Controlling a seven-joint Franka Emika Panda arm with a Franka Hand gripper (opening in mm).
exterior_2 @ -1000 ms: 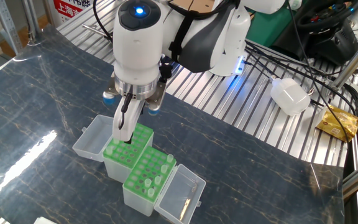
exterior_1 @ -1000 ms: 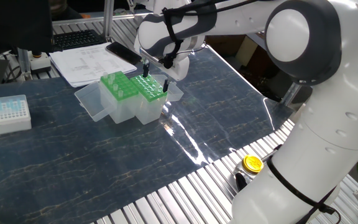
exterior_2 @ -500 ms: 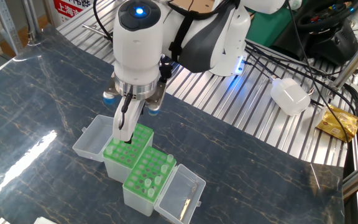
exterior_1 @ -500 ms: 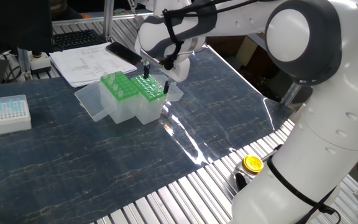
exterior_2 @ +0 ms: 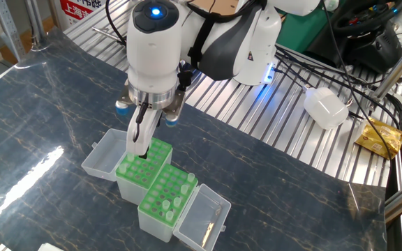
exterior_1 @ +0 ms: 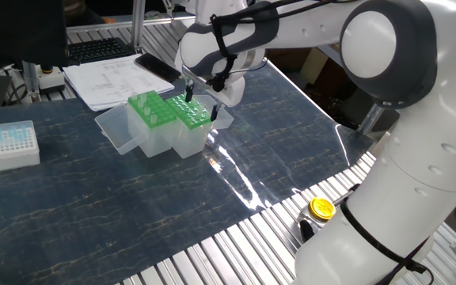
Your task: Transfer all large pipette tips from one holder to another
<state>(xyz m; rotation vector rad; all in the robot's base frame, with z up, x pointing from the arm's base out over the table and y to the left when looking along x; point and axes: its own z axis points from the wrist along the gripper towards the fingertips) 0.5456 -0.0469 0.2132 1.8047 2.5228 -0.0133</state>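
— Gripper (exterior_2: 140, 150) hung over the far green holder (exterior_2: 144, 169), its jaws wide open, with nothing between them.

— And the large pipette tips (exterior_2: 176, 196)?

— Several stood in the near holder (exterior_2: 165, 199), at about five o'clock from the gripper. Which way they were going, I couldn't judge; work clearly remained.
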